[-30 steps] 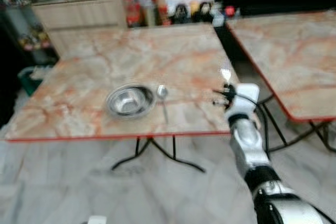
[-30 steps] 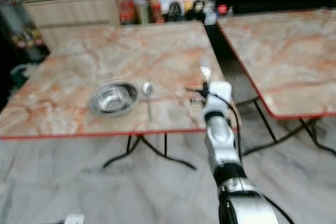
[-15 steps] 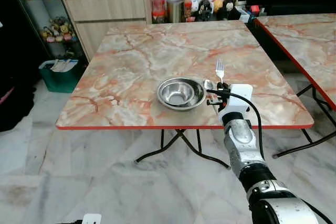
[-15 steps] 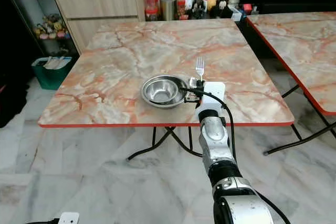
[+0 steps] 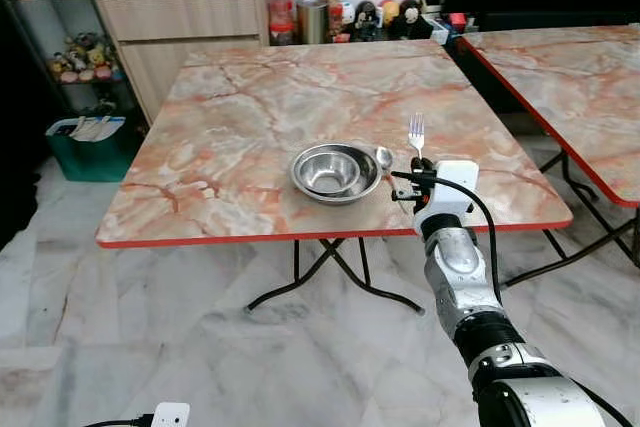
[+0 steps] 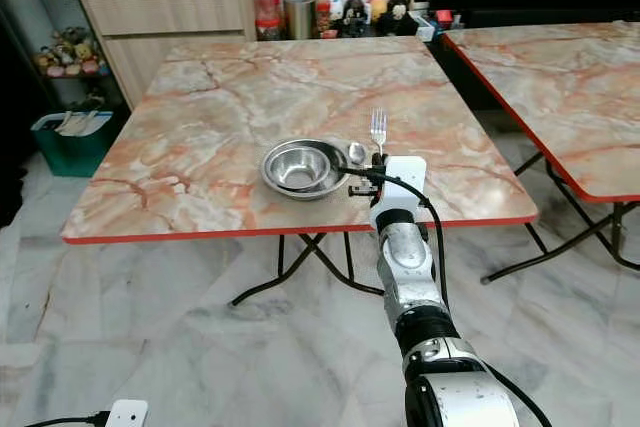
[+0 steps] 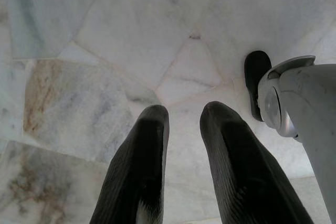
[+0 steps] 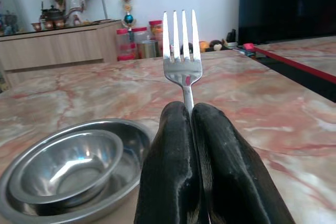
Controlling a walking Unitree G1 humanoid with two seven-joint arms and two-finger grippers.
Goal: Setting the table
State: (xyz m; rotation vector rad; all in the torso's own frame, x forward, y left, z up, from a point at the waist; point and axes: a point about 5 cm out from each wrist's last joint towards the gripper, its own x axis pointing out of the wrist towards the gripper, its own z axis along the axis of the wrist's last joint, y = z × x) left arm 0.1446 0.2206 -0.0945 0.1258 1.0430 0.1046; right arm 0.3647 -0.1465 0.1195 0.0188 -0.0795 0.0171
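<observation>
A steel bowl nested in a steel plate (image 5: 335,172) sits near the front edge of the marble table (image 5: 250,117). A spoon (image 5: 385,158) lies just right of it, partly hidden by my right arm. My right gripper (image 5: 418,169) is shut on a fork (image 8: 182,53), held upright with its tines up, over the table's front edge just right of the spoon. In the right wrist view the bowl (image 8: 68,169) lies close beside the fingers (image 8: 173,161). My left gripper (image 7: 181,124) hangs open over the floor.
A second marble table (image 5: 570,87) stands to the right, with a gap between the two. Jars and bottles (image 5: 300,12) crowd the far edge by a wooden cabinet (image 5: 180,17). A green bin (image 5: 85,147) sits on the floor at left. Marble floor (image 5: 200,357) lies before me.
The camera has swung and steadied, so the whole scene shifted. The right gripper keeps the fork upright by the bowl, much as half a second ago.
</observation>
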